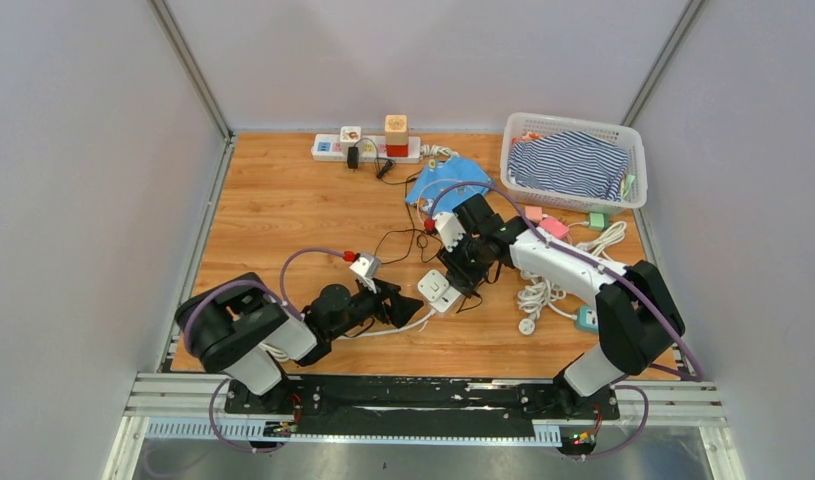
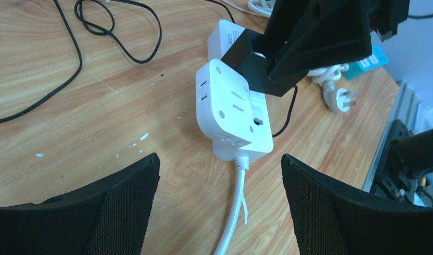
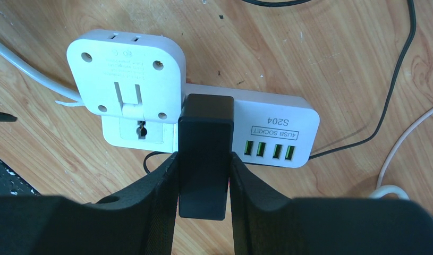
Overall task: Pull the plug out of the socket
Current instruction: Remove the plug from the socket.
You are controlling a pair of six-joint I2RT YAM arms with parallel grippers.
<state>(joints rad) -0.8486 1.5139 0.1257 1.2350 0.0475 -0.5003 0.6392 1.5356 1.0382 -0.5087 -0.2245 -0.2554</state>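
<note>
1. left arm: lies low over the tabletop (image 1: 273, 210), forearm reaching right toward the centre. the left gripper (image 2: 218, 162) has its fingers wide apart and holds nothing. it sits just short of the white power strip (image 3: 278, 114).
2. right arm: comes in from the right, bent at the elbow, wrist tipped down onto the strip. the right gripper (image 3: 203, 159) is clamped on the black plug (image 3: 206, 119), one finger against each side.
3. black plug: seated in the white power strip near the middle of the tabletop, beside a row of four green usb ports (image 3: 267, 150).
4. white cube adapter (image 3: 124, 69): mounted on the same strip, just beside the plug, at the end nearer the left gripper.
5. white cord (image 2: 234, 212): leaves that end of the strip and runs toward the left arm, in line with the gap between its fingers.
6. black cable (image 2: 113, 32): loops loose on the tabletop beyond the strip.
7. coiled white cable (image 1: 543, 292): lies beside the right forearm.
8. far side: a second power strip (image 1: 368, 148) lies along the back edge. a blue cloth (image 1: 448, 180) lies behind the right gripper. a white basket (image 1: 573, 122) holds a striped cloth (image 1: 568, 165).
</note>
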